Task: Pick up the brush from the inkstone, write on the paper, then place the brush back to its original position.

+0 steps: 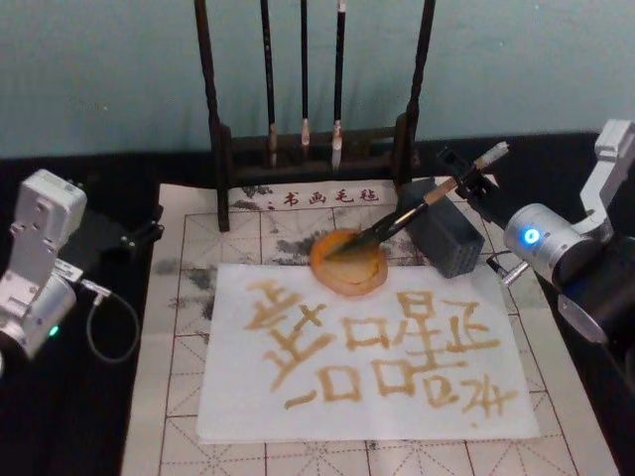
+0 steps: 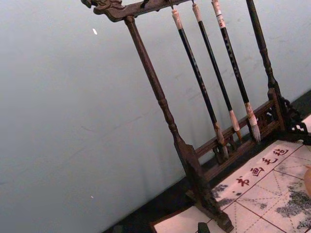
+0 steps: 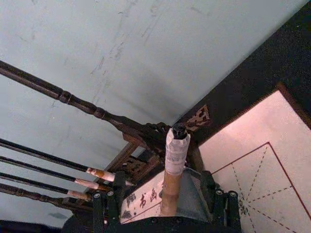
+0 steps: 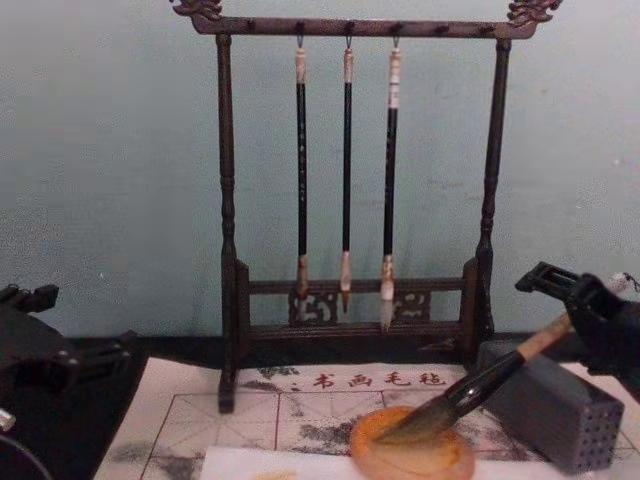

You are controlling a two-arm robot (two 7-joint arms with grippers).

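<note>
Right gripper [image 1: 468, 183]: over the desk's far right, jaws parted, one on each side of the brush handle with a gap showing (clearest in the right wrist view).
Brush [image 1: 417, 208]: slanted, whitish end up by the jaws, handle crossing the grey perforated block [image 1: 451, 243].
Inkstone [image 1: 342, 280]: holds the brush's dark tip, just beside the block.
Paper [image 1: 367, 407]: touches the inkstone's near rim, covered in amber characters, lying on a gridded felt mat [image 1: 179, 397].
Rack [image 4: 228, 200]: behind, three thin brushes [image 4: 346, 170] hanging.
Left gripper [image 1: 139, 236]: parked at the mat's left edge.
</note>
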